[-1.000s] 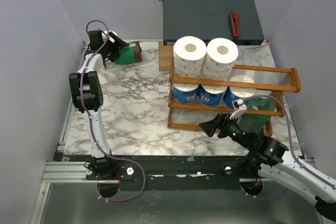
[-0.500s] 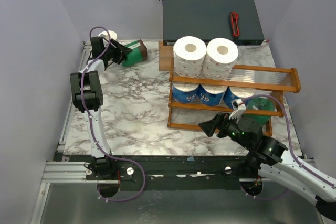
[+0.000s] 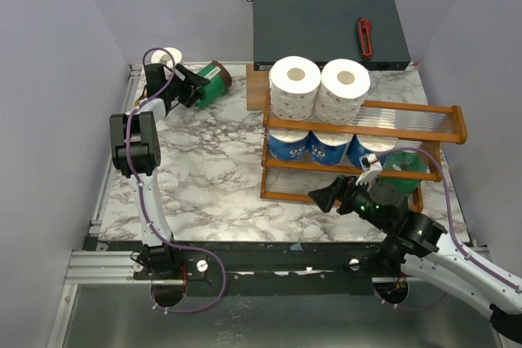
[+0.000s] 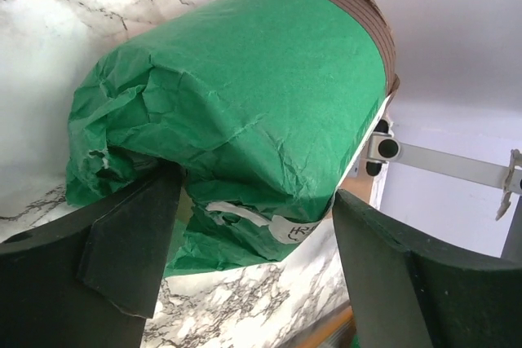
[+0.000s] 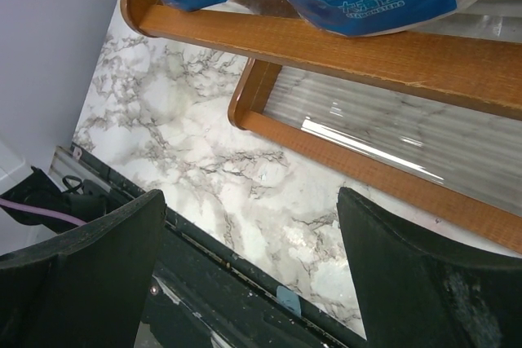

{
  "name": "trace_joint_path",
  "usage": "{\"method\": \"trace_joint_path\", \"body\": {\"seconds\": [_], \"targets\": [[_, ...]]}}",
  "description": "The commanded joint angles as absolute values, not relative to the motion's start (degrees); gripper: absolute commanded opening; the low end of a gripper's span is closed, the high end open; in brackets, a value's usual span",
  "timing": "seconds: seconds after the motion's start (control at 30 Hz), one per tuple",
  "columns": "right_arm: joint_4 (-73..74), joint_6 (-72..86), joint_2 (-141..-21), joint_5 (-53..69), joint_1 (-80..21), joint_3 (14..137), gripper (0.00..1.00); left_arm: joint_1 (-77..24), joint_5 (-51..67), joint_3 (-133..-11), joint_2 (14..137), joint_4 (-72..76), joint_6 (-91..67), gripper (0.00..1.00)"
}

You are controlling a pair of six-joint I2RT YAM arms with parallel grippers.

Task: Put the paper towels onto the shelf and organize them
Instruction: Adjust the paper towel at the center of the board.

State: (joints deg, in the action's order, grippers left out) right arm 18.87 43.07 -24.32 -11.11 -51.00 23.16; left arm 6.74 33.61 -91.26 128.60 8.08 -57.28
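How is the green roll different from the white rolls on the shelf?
The green roll wears green paper; the white rolls are bare. The green roll is tilted in front of the open left tool; the white rolls stand upright on the shelf. All are fat and round.

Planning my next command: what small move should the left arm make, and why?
Probably grip the green-wrapped paper towel roll, to carry it right, toward the orange-brown wooden shelf. The left gripper is open beside it at the far left of the marble-patterned table, and most of the bottom tier looks bare.
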Motion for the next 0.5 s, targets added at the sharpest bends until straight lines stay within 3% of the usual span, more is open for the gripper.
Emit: {"method": "trace_joint_path", "body": {"seconds": [0.0,0.23,0.47], "targets": [[17.0,43.7,-24.2,-12.1,-51.1,22.1,0.89,7.0,32.1,-90.9,126.8,10.4,-59.2,0.81],[16.2,43.5,-24.9,-12.2,-51.1,21.7,0.89,6.7,31.9,-89.5,127.3,15.9,-62.3,0.79],[15.9,43.4,-25.7,-12.2,-51.1,21.6,0.89,6.1,32.8,-88.3,128.2,21.5,-65.0,0.67]]}}
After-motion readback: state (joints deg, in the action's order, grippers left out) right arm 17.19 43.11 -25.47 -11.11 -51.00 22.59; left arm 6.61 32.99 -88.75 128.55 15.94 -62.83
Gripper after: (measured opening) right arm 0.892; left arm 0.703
